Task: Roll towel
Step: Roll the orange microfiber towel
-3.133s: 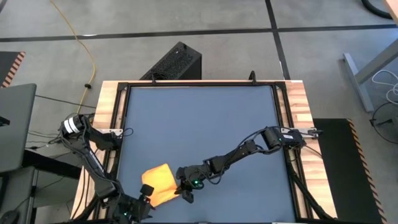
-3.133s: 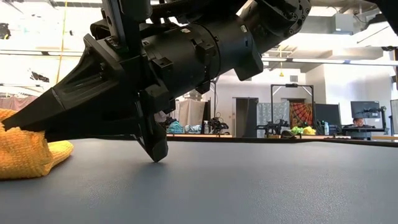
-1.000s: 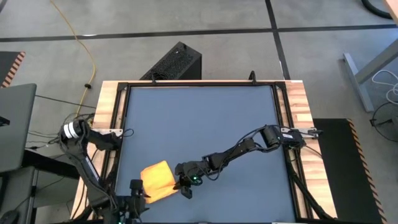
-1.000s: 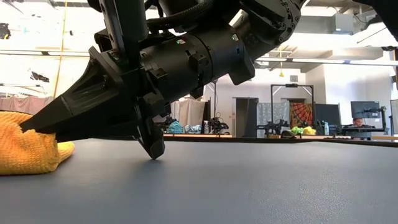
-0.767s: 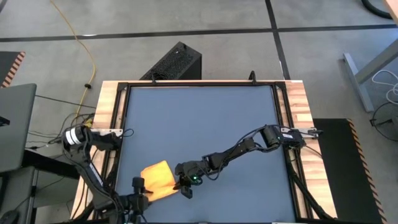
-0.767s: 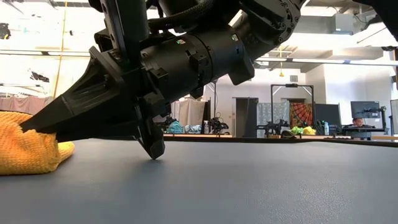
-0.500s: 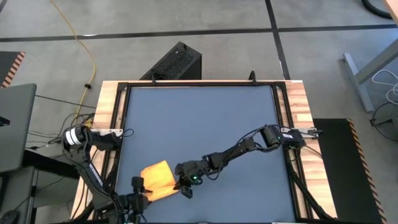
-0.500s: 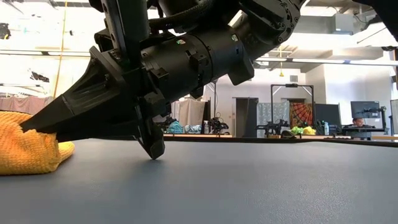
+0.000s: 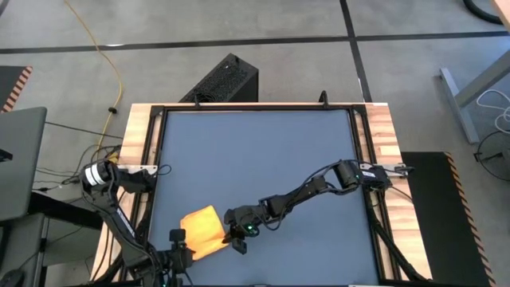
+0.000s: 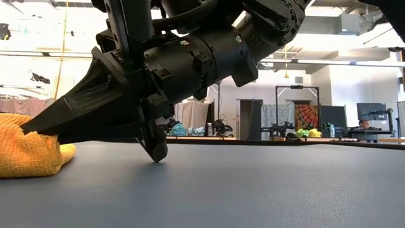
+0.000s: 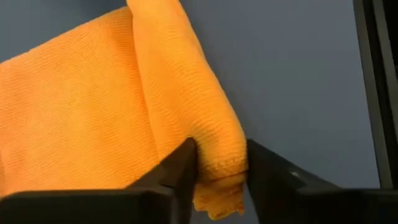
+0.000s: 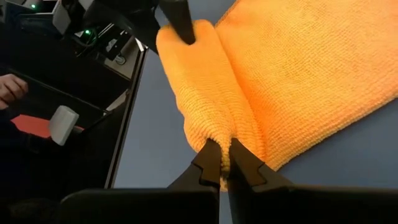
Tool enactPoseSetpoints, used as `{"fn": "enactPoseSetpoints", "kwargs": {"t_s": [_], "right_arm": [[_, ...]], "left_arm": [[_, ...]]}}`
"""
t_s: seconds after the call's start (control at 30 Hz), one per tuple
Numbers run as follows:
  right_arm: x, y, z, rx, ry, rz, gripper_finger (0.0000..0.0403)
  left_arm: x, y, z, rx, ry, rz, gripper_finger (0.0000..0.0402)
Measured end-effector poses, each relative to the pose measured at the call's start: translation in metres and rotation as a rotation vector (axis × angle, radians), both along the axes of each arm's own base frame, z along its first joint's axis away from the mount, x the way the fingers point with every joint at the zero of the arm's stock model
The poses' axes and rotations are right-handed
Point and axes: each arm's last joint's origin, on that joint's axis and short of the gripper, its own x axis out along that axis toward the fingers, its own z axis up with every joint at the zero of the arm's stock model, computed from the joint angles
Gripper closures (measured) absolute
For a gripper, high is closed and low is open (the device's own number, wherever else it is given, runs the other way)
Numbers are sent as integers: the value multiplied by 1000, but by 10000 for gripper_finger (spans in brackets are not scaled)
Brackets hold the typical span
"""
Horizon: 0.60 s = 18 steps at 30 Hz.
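The right claw [image 12: 222, 167] stays clenched on one end of the towel's [image 9: 202, 228] rolled edge and the left claw [image 11: 219, 163] on the other, near the counter's [image 9: 263, 151] front-left corner; the left claw has shifted lately and is still moving.

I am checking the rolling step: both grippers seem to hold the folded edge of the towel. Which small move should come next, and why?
Probably both grippers turn the pinched edge further over the flat part. The left gripper and right gripper each clamp one end of the rolled lip of the towel, most of which lies flat.
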Motion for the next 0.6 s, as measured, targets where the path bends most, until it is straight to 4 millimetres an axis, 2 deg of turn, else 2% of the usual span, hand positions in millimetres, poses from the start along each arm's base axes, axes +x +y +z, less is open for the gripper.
{"fn": "enactPoseSetpoints", "kwargs": {"t_s": [0.17, 0.2, 0.4, 0.6], "right_arm": [[0, 1, 0, 22, 9, 8, 376], [0, 1, 1, 33, 13, 9, 376], [-1, 4, 2, 89, 40, 8, 376], [1, -1, 2, 190, 106, -55, 376]], "left_arm": [[1, 0, 0, -26, 8, 26, 381], [1, 0, 0, -35, 10, 33, 389], [2, -6, -1, -145, 33, 32, 398], [-6, -1, -20, -333, -9, 91, 399]]}}
